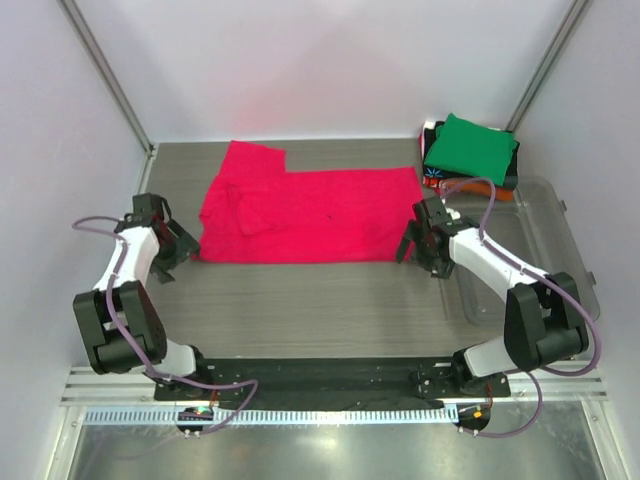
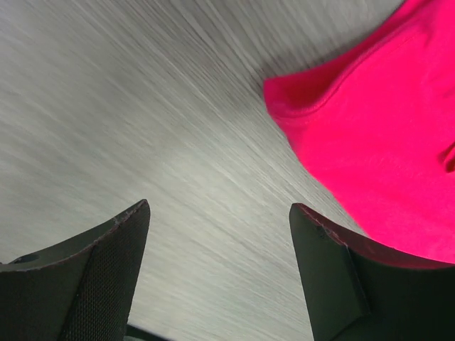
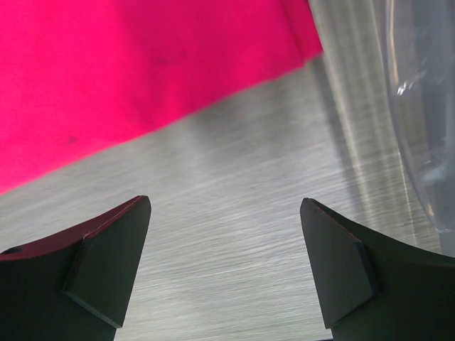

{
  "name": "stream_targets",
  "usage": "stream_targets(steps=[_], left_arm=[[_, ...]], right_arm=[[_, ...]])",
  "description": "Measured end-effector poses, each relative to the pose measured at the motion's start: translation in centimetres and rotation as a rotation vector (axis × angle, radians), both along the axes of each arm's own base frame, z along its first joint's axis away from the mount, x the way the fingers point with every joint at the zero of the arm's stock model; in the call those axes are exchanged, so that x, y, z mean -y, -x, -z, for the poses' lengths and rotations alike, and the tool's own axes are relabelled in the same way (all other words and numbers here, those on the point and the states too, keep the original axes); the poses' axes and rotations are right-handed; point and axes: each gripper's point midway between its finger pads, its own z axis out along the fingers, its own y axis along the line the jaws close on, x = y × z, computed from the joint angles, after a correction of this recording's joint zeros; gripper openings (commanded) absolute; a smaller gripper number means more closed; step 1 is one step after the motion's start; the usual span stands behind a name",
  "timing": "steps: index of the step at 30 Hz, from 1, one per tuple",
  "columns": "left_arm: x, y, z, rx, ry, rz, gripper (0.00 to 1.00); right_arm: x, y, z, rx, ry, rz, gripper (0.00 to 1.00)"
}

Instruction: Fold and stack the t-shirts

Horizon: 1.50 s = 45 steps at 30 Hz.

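You're holding the left gripper open beside the pink shirt, left edge, right gripper gaping empty by its right corner, both hovering over the surface.

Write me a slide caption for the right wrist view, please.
Right gripper, fingers open, over the table between the pink t-shirt and the clear bin.

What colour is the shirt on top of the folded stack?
The top shirt is plain green; clearest in the top external view.
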Motion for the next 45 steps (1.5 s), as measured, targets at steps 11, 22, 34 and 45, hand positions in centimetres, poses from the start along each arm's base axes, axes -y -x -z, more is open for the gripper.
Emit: stream_targets(steps=[11,22,34,45], left_arm=[[2.7,-3.9,2.6,0.154,0.199,-0.093,0.78],[2.3,-5.1,5.5,0.161,0.222,-0.206,0.31],[-2.6,-3.7,4.7,0.174,0.104,-0.383,0.09],[-2.9,-1.8,4.7,0.169,0.080,-0.426,0.08]], right_arm=[[0.2,-1.4,3.3,0.027,-0.025,0.061,0.81],[0.5,-4.9,3.5,0.148,-0.035,0.186,0.75],[0.5,-5.6,3.9,0.181,-0.038,0.227,0.73],[0.2,-5.0,4.3,0.192,-0.012,0.240,0.63]])
